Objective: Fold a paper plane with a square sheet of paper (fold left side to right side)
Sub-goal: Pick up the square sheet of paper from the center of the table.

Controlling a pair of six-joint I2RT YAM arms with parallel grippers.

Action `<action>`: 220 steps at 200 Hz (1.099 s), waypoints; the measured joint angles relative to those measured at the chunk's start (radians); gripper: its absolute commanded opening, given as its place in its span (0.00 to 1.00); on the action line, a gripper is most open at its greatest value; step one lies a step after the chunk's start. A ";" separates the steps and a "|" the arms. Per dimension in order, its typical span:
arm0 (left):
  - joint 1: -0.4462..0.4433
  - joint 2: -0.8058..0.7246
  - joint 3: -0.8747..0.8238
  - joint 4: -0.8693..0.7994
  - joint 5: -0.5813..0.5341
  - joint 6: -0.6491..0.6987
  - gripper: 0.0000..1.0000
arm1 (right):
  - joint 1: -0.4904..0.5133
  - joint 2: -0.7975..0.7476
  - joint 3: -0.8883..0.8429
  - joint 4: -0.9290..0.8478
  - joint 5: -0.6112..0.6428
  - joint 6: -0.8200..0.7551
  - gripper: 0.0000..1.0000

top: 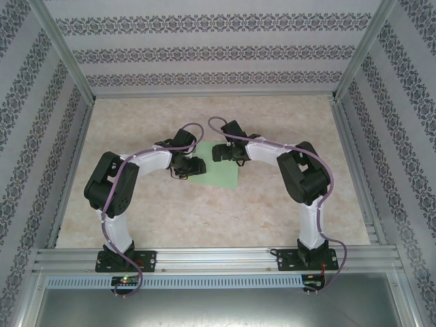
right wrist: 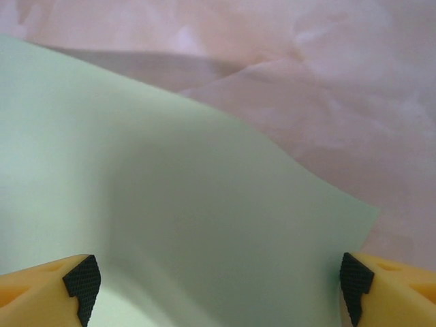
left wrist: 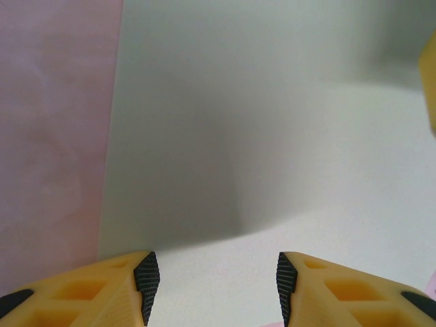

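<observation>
Bright, even light; soft grey shadows cross the square sheet of paper (left wrist: pixel 272 136) in wrist views.

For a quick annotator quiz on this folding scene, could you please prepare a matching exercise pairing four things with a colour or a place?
Things:
1. square sheet of paper
2. table
3. left gripper
4. right gripper

Colour or place:
A. over the far part of the sheet, jaws wide apart
B. pinkish beige, marbled
C. at the sheet's left edge, jaws apart
D. pale green

Pairs: 1-D, 2-B, 3-C, 4-A
</observation>
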 measured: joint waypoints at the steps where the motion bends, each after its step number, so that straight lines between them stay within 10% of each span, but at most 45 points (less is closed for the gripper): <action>1: 0.000 0.000 0.000 0.000 0.000 0.000 0.54 | 0.002 0.000 0.000 -0.001 -0.001 0.001 0.88; 115: 0.013 -0.109 -0.104 0.078 0.015 -0.007 0.60 | 0.036 -0.074 -0.073 0.019 -0.265 0.031 0.37; 220: 0.092 -0.653 -0.226 0.277 0.216 0.048 0.90 | -0.171 -0.630 -0.263 0.107 -0.701 -0.090 0.34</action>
